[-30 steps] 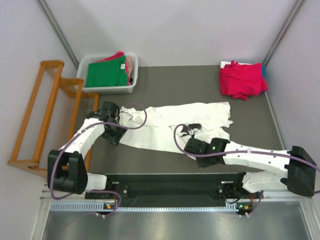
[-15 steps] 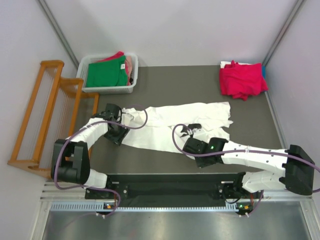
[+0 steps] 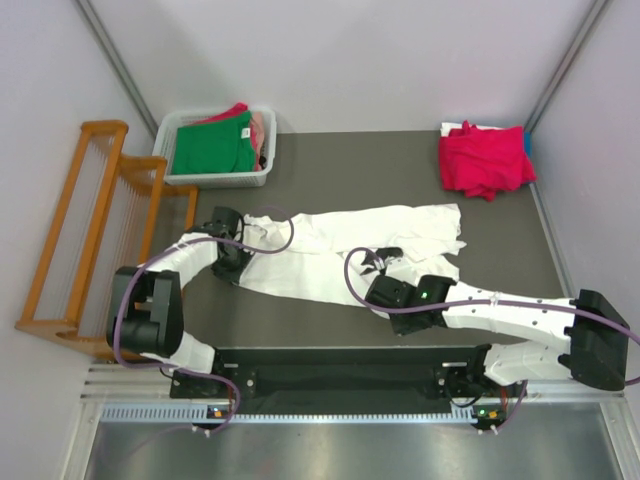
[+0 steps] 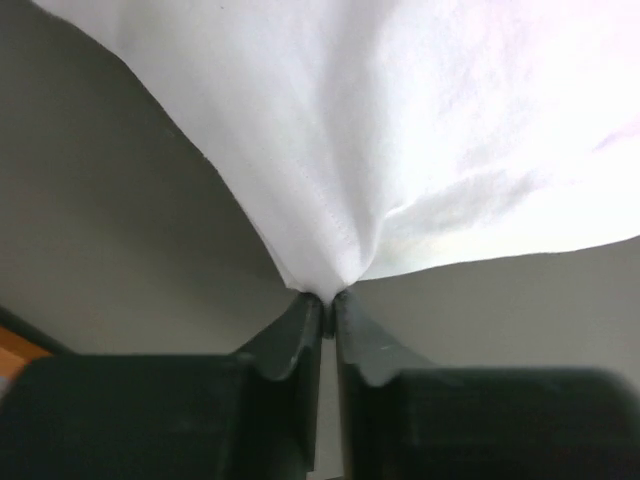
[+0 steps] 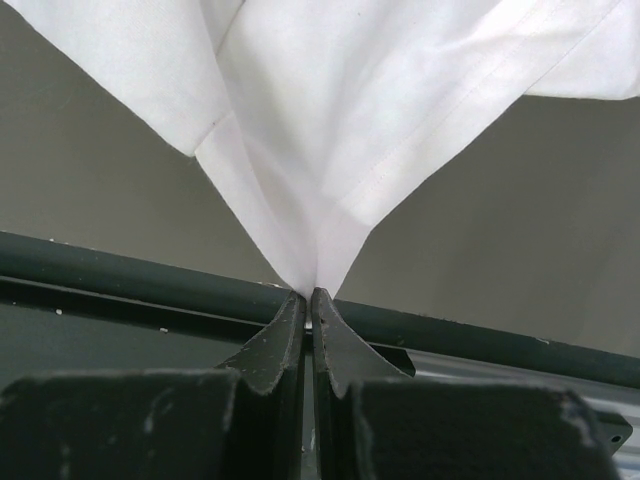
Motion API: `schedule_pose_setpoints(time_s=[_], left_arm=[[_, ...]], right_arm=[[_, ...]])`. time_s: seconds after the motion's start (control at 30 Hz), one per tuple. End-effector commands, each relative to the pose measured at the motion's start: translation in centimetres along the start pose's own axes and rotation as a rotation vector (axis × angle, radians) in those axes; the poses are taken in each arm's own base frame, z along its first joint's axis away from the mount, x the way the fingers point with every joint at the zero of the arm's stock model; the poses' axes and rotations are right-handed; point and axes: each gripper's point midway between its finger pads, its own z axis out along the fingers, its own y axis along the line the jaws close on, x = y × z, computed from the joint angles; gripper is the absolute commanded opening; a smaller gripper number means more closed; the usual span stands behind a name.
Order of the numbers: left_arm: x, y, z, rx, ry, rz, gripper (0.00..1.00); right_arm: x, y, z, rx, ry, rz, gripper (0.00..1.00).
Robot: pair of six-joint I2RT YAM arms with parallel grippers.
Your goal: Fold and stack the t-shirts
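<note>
On the dark grey table [image 3: 400,170], centre: soft white cloth t-shirt [image 3: 350,235] lies stretched 9-to-3 o'clock.
Left gripper [image 4: 328,298]: jaws, apart a moment ago, now pinch its 9 o'clock edge.
Right gripper [image 5: 307,293]: clamped on its 5 o'clock hem.
Meaning: fold can likely begin.

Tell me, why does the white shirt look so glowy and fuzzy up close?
Left wrist view: the white t-shirt is washed out by bright light, folds barely showing, and the near end of the left hand is blurry. Right wrist view: stitching shows clearly above the right hand. Top view: even light, sharp.
</note>
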Motion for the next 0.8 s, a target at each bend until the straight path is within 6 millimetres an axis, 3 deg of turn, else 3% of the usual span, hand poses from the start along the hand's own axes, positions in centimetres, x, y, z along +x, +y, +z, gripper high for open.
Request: schedule_pose_setpoints(time_s=[0.0,0.3,0.4,0.63,0.77], left_arm=[[-1.4,0.1,0.0,0.011,-0.051,-0.015,0.0],[-1.2,0.2,-1.7,0.004,-0.072,-0.016,0.0],[-0.8,0.2,-3.0,-0.002,-0.079,-0.023,0.0],[-1.7,-0.2,-7.8,-0.02,-0.216,-0.03,0.0],[-1.1,-0.8,-8.2,-0.001,-0.213,-0.035,0.0]], right_arm=[[-1.2,0.8,-0.6,-0.023,-0.039,-0.004,0.0],[-0.9,0.6,-0.8,-0.027,-0.035,0.004,0.0],[-0.4,0.5,-1.0,-0.038,-0.027,0.013,0.0],[-0.1,0.4,-1.4,-0.038,-0.045,0.007,0.0],[-0.3,1.1,-1.3,-0.044,-0.062,0.006,0.0]])
